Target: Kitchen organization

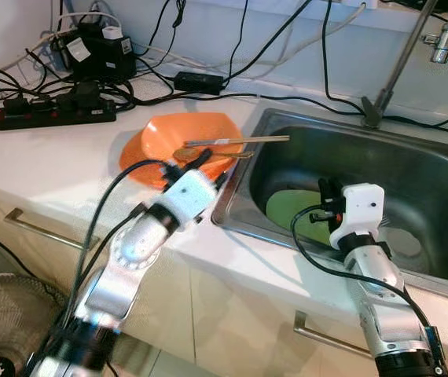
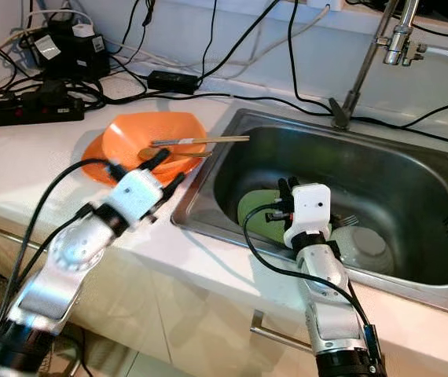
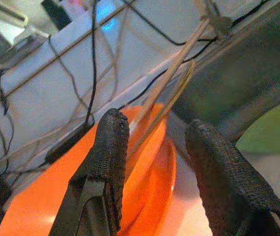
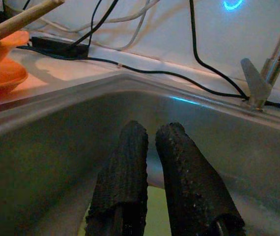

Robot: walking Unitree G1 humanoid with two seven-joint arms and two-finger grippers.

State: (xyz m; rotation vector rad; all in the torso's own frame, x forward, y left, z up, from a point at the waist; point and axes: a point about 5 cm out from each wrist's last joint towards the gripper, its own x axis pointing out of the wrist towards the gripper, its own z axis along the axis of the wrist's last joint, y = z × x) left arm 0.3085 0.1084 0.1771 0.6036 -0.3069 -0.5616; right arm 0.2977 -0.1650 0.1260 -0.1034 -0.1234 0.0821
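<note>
Chopsticks [image 1: 236,141] lie across an orange bowl [image 1: 178,137] that sits on an orange plate [image 1: 134,163] on the white bench [image 1: 43,161], their tips reaching over the sink [image 1: 436,184] edge. Nearest, the left gripper [image 1: 206,163] hovers at the bowl's near rim, fingers [image 3: 109,147] spread, chopsticks showing between them. The right gripper [image 1: 328,191] hangs inside the sink above a green plate [image 1: 287,210], fingers pressed nearly together, holding nothing. Farther back stand a power strip [image 1: 55,114], black cables and the faucet [image 1: 409,55].

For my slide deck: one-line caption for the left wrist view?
Open left gripper approaching wooden chopsticks resting across stacked orange plastic dishes beside the steel sink.
</note>
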